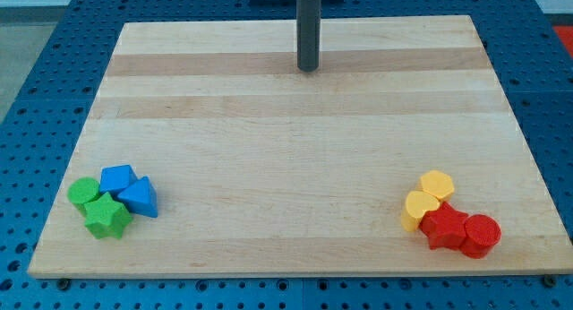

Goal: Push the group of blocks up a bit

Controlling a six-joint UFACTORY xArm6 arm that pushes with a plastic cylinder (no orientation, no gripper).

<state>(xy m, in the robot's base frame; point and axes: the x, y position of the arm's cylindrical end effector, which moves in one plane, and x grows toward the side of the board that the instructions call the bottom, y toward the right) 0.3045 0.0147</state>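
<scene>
My tip (pixel 308 69) rests on the wooden board (pixel 295 113) near the view's top centre, far from all blocks. At the view's bottom left sits one group: a green cylinder (pixel 84 193), a green star-shaped block (pixel 107 216), a blue cube-like block (pixel 117 178) and a blue triangular block (pixel 140 198), all touching. At the view's bottom right sits a second group: a yellow hexagonal block (pixel 437 185), a yellow rounded block (pixel 417 208), a red star-shaped block (pixel 444 227) and a red cylinder (pixel 481 236), also touching.
The board lies on a blue perforated table (pixel 36 86). Both groups lie close to the board's bottom edge, the red cylinder nearest the bottom right corner.
</scene>
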